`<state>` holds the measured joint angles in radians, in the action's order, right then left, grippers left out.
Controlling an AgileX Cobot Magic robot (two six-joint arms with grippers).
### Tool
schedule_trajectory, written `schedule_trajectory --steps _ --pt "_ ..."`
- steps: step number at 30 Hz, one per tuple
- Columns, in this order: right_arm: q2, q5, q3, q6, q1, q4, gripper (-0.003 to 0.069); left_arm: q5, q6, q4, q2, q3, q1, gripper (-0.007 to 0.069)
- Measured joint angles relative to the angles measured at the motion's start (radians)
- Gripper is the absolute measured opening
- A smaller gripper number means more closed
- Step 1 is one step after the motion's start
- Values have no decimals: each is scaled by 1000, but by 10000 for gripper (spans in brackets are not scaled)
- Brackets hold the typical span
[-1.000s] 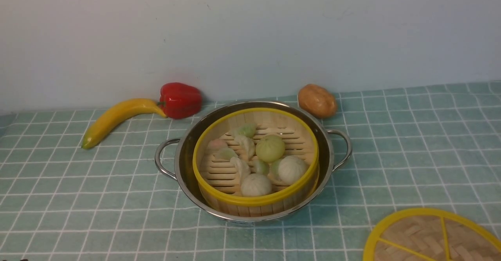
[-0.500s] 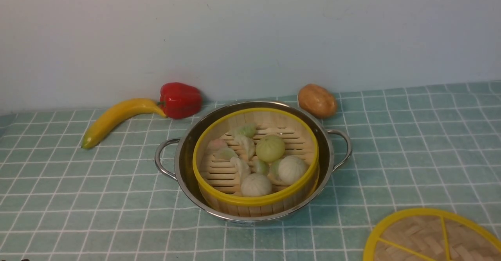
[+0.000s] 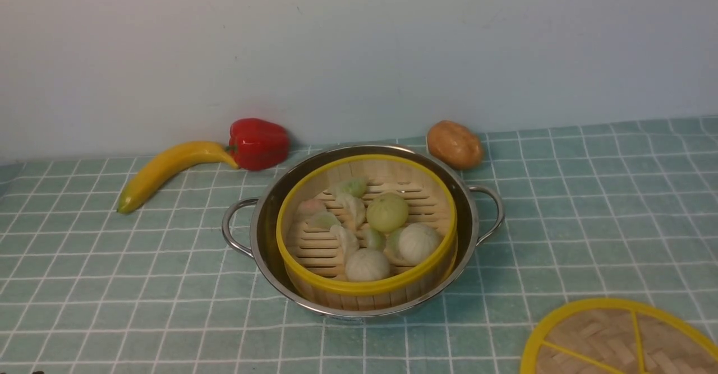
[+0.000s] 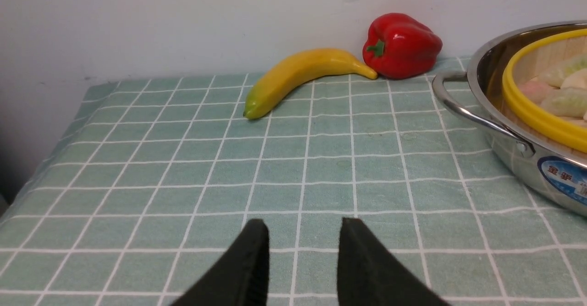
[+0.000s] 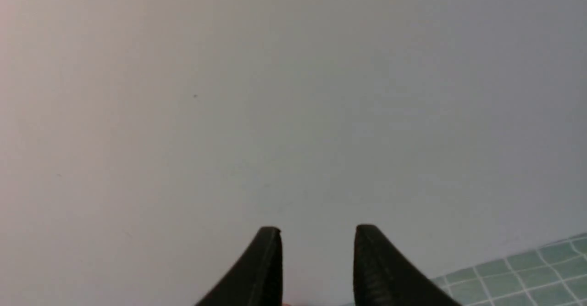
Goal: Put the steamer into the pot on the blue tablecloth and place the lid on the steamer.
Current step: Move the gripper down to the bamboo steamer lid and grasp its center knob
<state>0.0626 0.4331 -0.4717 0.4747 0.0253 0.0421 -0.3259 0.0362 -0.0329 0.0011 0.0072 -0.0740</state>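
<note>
Seeing the steamer (image 3: 364, 287) seated in the pot (image 3: 265, 217) on the blue tablecloth (image 3: 112, 278), I judged only the lid (image 3: 606, 340), lying apart at the near right, was left to place, so the left gripper (image 4: 303, 223) and right gripper (image 5: 318, 229) hung parted and empty.

Parted jaws hang over the blue tablecloth (image 4: 183, 159) near the pot (image 4: 488, 74).

Blue oval sticker (image 4: 566, 177) on the outer wall of the stainless-steel pot (image 4: 506, 154): two white Chinese characters, seemingly 金驴; the smaller print beneath is illegible.
</note>
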Motion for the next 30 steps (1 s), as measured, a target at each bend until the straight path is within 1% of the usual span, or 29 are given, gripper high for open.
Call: schedule_trajectory --steps 1,3,6,8,11,12,13,15,17,18,19,22,24,26,27,28,29,30 --pt "0 -11 -2 2 0 38 240 0 0 0 0 0 0 211" --pt "0 2 -11 3 0 65 240 0 0 0 0 0 0 211" --pt "3 143 -65 -88 0 90 240 0 0 0 0 0 0 220" --pt "17 238 -99 -175 0 90 240 0 0 0 0 0 0 222" --pt "89 437 -168 -394 0 88 240 0 0 0 0 0 0 222" --pt "140 516 -201 -486 0 91 240 0 0 0 0 0 0 222" --pt "190 577 -226 -551 0 98 240 0 0 0 0 0 0 222" --pt "305 678 -269 -641 0 130 240 0 0 0 0 0 0 222" --pt "405 726 -290 -685 0 169 240 0 0 0 0 0 0 222" --pt "497 756 -302 -716 0 205 240 0 0 0 0 0 0 222" --pt "524 760 -304 -724 0 215 240 0 0 0 0 0 0 222" --pt "751 772 -319 -814 5 280 240 0 0 0 0 0 0 222" --pt "888 767 -320 -853 37 301 240 0 0 0 0 0 0 222" --pt "980 758 -321 -870 70 303 240 0 0 0 0 0 0 222" --pt "1036 750 -321 -873 101 296 240 0 0 0 0 0 0 222" --pt "1046 747 -321 -873 106 296 240 0 0 0 0 0 0 222" --pt "1134 725 -321 -864 148 274 240 0 0 0 0 0 0 222" --pt "1143 722 -321 -862 158 272 240 0 0 0 0 0 0 222"
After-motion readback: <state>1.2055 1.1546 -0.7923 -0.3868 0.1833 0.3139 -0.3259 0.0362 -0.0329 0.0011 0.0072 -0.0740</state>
